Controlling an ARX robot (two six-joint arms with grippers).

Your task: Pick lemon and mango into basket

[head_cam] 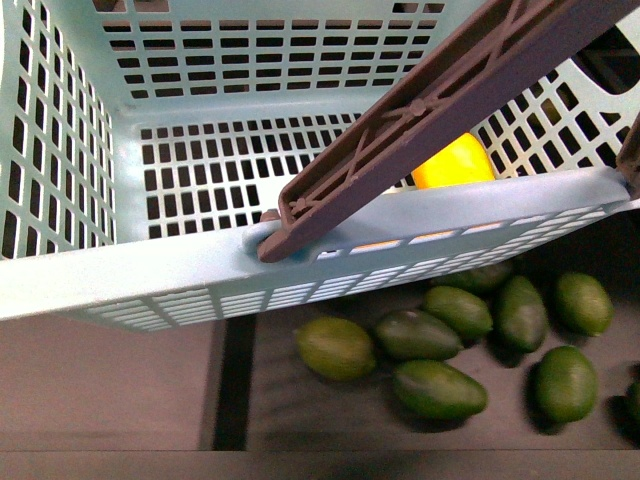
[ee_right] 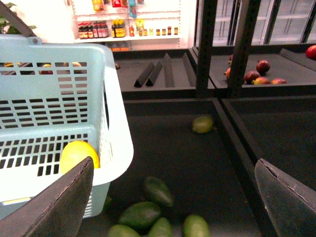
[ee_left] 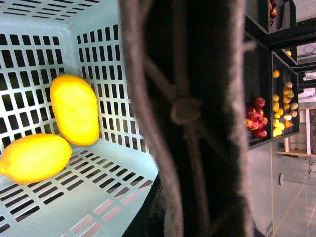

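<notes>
The light teal basket hangs tilted and fills the top of the front view, with its grey-brown handle running diagonally across it. In the left wrist view the mango and the lemon lie side by side on the basket floor. My left gripper is shut on the handle, which hides its fingers. One yellow fruit shows behind the basket's front rim, and through the basket wall in the right wrist view. My right gripper is open and empty beside the basket, above green fruits.
Several dark green oval fruits lie on the dark shelf tray below the basket, and they also show in the right wrist view. One more green fruit lies at the tray's far corner. Black dividers and upright posts bound the tray. Red fruits lie beyond.
</notes>
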